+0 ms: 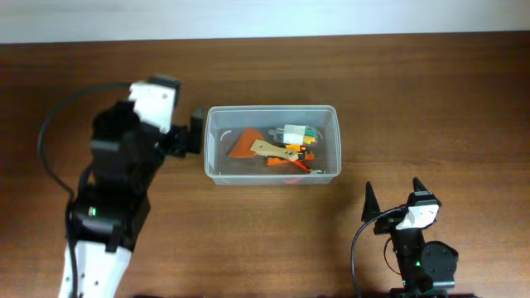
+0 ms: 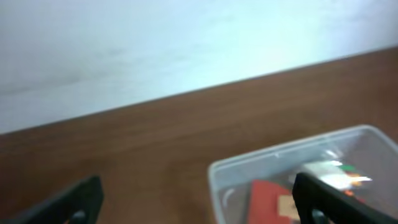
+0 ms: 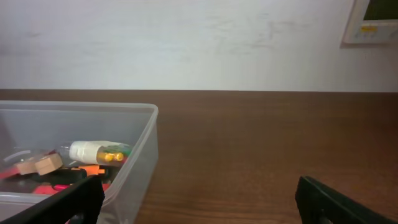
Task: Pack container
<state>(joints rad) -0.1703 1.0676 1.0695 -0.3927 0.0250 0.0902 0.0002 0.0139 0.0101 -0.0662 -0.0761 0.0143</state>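
The container (image 1: 273, 109) sits toward the far edge of the desk (image 1: 439, 91), the released left gripper (image 1: 192, 132) just beside its left wall, the right gripper (image 1: 395, 197) spread open by the near edge.

Left wrist view, blurred. The left gripper (image 2: 200, 204) holds its two dark fingers (image 2: 71, 200) wide apart at the lower corners, above a brown wooden table (image 2: 137, 143) that meets a white wall (image 2: 155, 43). The container (image 2: 273, 155), at lower right, holds a red piece (image 2: 267, 199) and a white item (image 2: 326, 171) with green and orange marks.
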